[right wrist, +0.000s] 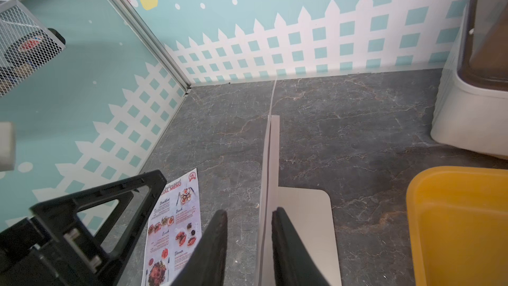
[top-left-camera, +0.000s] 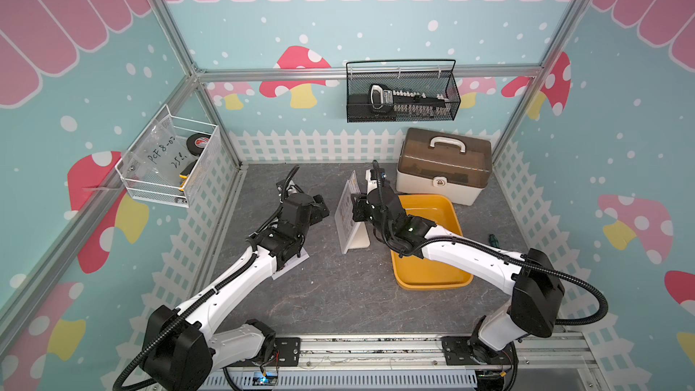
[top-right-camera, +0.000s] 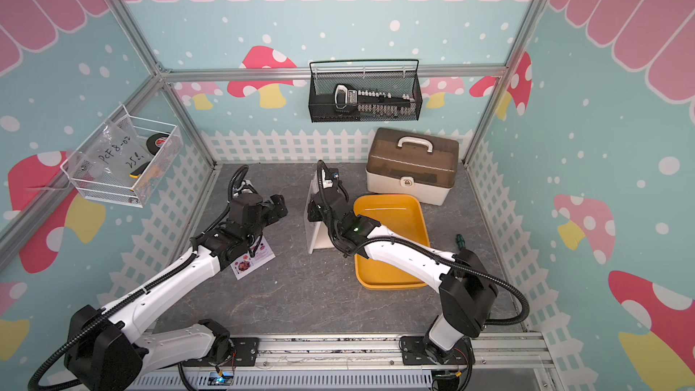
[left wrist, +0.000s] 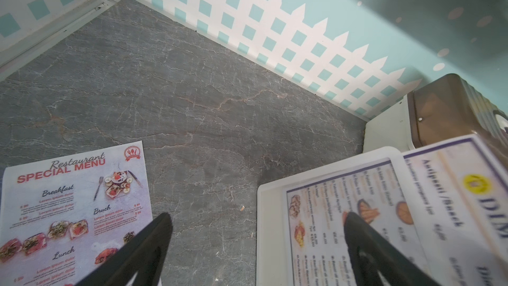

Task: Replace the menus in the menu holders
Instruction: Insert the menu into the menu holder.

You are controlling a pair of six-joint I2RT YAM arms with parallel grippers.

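**Right gripper astride white plastic upright menu holder**

Its black jaws stand partly open, one each side of the holder's edge, one clear of it. Left gripper gapes wide, empty. Beside one left finger lies the pinkish "Special Menu" paper sheet, its lower part cut off. Past the other finger the white paper sheet, blurred, heading cut to "DIM", sticks partway out of the holder.

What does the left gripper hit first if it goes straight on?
Probably bare table, in the gap between the Special Menu and the holder. The left gripper is open, angled down at it. One finger overlaps the holder's front in the wrist view, so it might clip that; depth unclear.
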